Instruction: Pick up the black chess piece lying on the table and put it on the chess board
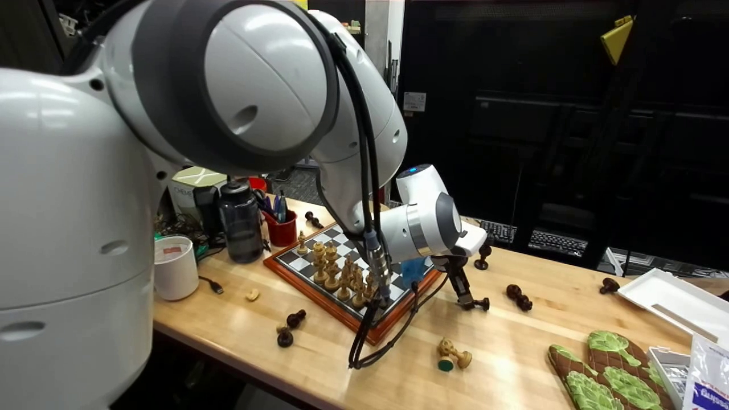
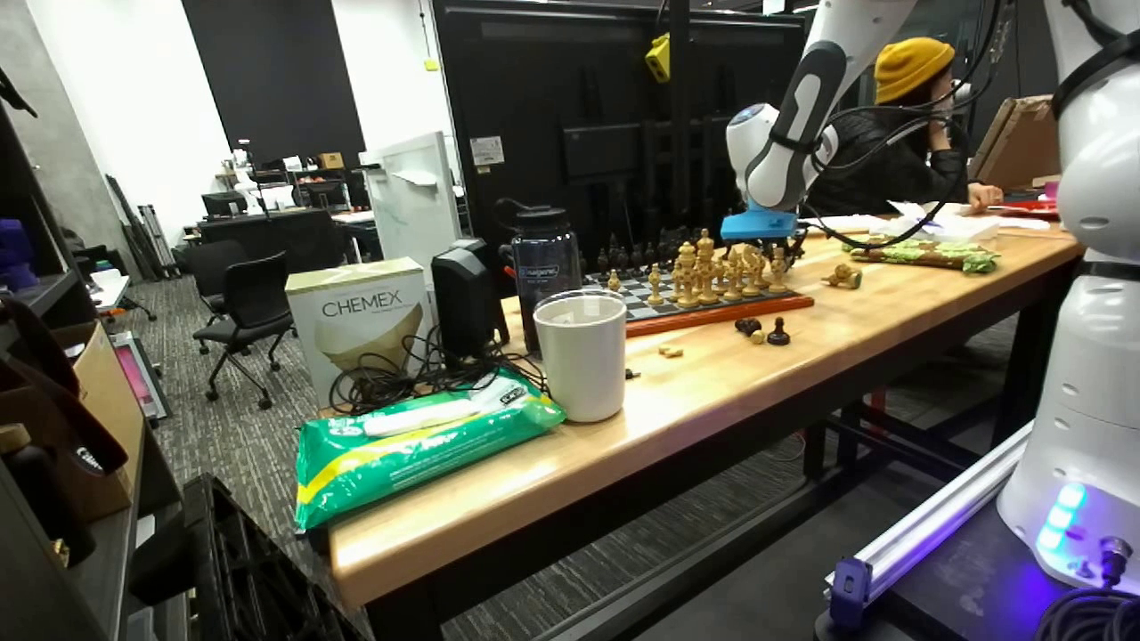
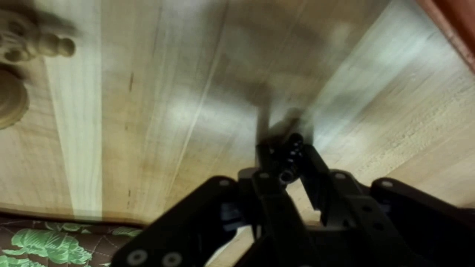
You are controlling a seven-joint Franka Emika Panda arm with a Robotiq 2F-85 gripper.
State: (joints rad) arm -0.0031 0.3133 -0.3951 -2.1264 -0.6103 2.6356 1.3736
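Black, the chess piece (image 3: pixel 292 158) lies between the fingers (image 3: pixel 315 170), which are clamped on it near their tips.

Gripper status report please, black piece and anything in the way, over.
Gripper low over the table, black chess piece between its jaws, firm grip unclear. Piece off the chess board. Light pieces standing on the board could crowd the placing.
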